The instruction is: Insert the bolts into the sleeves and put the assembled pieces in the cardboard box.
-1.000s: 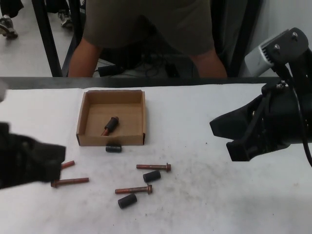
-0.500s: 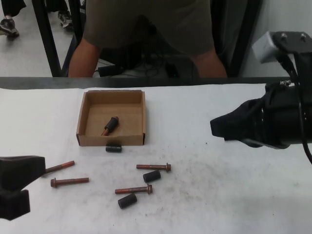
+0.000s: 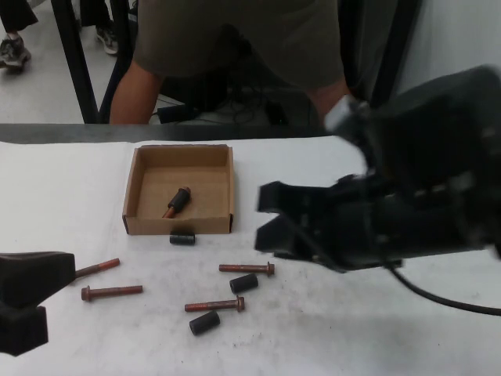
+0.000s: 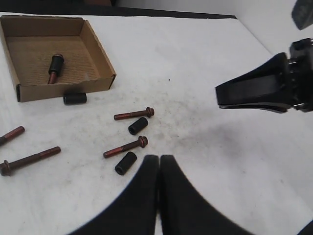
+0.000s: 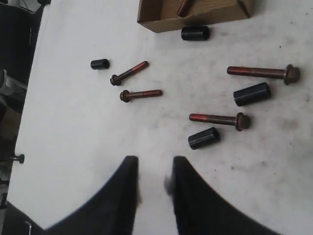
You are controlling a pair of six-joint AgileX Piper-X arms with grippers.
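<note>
A bolt [image 3: 246, 269] is being seen lying crosswise, head right; left gripper [image 4: 159, 157] jaws are being held together, right gripper [image 5: 155, 161] jaws apart.

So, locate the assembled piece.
High view: the assembled piece lies in the cardboard box, left of centre, a loose sleeve just outside its near wall.

My gripper [image 4: 159, 159] has its two fingers pressed tight together, with nothing between them. It hangs over the white bench [image 4: 210, 147]. Close to my fingertips lie a black sleeve [image 4: 126, 163] and a bolt [image 4: 126, 147]. Just past them are a second sleeve [image 4: 138, 126] and a second bolt [image 4: 134, 114]. A long bolt [image 4: 30, 160] and a cut-off bolt [image 4: 11, 135] lie well apart from those. The cardboard box [image 4: 66, 88] holds a joined piece [image 4: 54, 68]. A lone sleeve [image 4: 75, 99] lies just beside the box wall. The right gripper [image 4: 222, 96] hangs over the bench too.
</note>
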